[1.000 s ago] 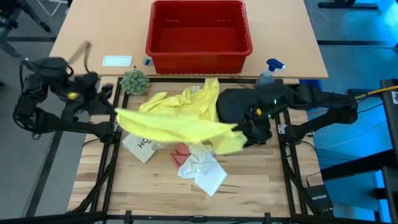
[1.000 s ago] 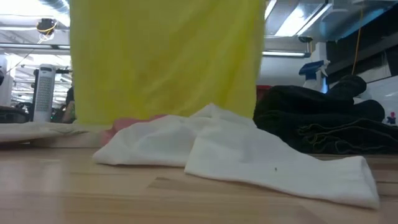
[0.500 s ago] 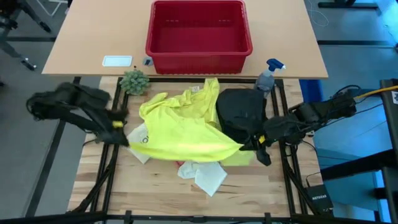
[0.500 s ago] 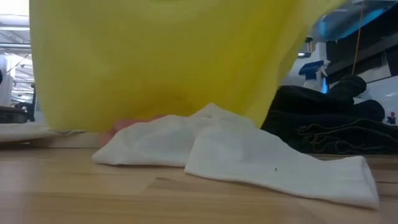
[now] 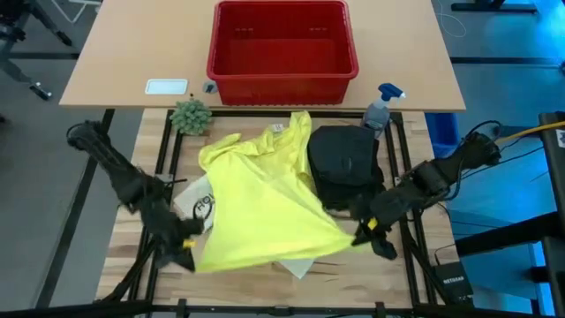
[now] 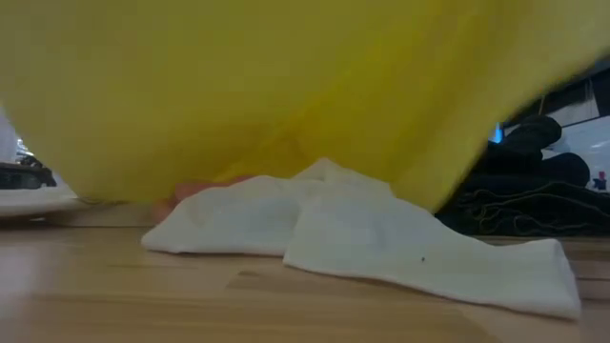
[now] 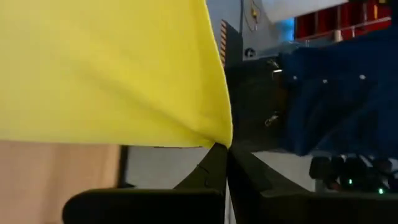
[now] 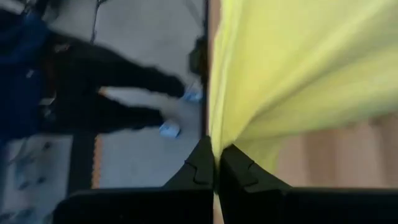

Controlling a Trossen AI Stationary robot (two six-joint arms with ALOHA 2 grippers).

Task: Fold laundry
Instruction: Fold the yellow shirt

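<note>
Yellow T-shirt [image 5: 265,212] near red basket [image 5: 281,78]

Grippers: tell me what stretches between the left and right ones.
The yellow T-shirt. In the high view its front edge spans from the left gripper to the right gripper, each shut on a corner, above the white cloth.

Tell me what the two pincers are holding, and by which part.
Both hold the yellow T-shirt: left pincer and right pincer each pinch a corner of its near edge.
</note>
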